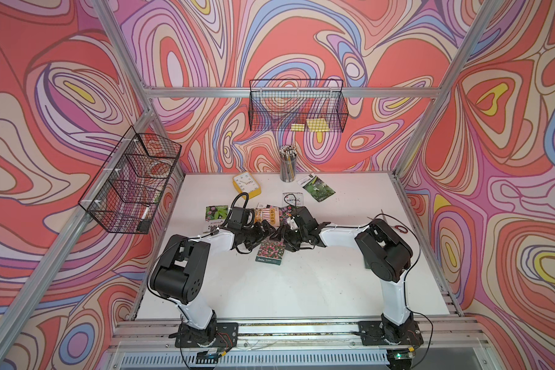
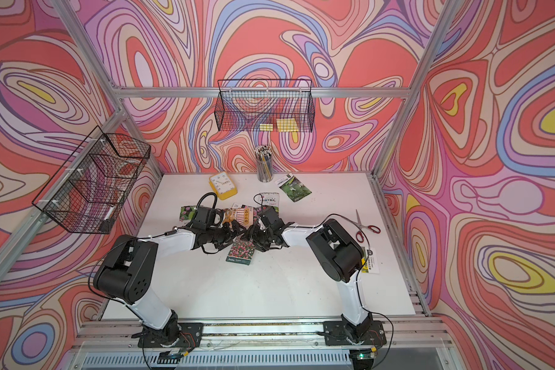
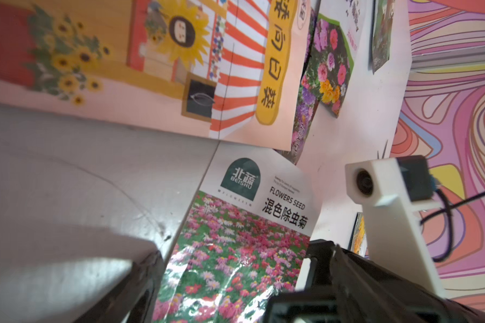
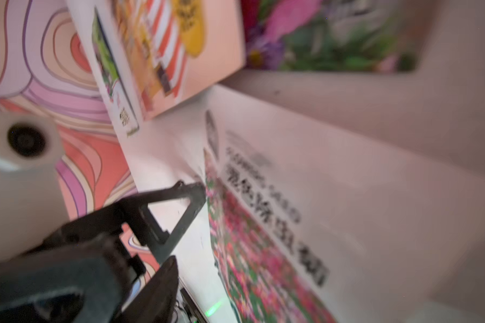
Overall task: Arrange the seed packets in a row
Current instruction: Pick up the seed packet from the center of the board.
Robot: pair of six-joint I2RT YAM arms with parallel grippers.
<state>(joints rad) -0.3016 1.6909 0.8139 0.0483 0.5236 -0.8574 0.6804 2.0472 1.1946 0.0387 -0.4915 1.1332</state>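
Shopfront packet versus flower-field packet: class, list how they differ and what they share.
The shopfront packet shows a drawn striped-awning shop with sunflowers; the flower-field packet shows photographed pink blooms. The shopfront packet lies farther back than the flower-field packet. Both are flat rectangles with Chinese text.

The left arm (image 1: 186,272) and right arm (image 1: 385,253) rise from their bases, elbows bent high, forearms sloping down and inward. The left hand (image 1: 266,230) and right hand (image 1: 281,237) meet almost tip to tip, low in the middle. The left hand's fingers (image 3: 140,279) stand wide apart; the right hand's are a little over half open.
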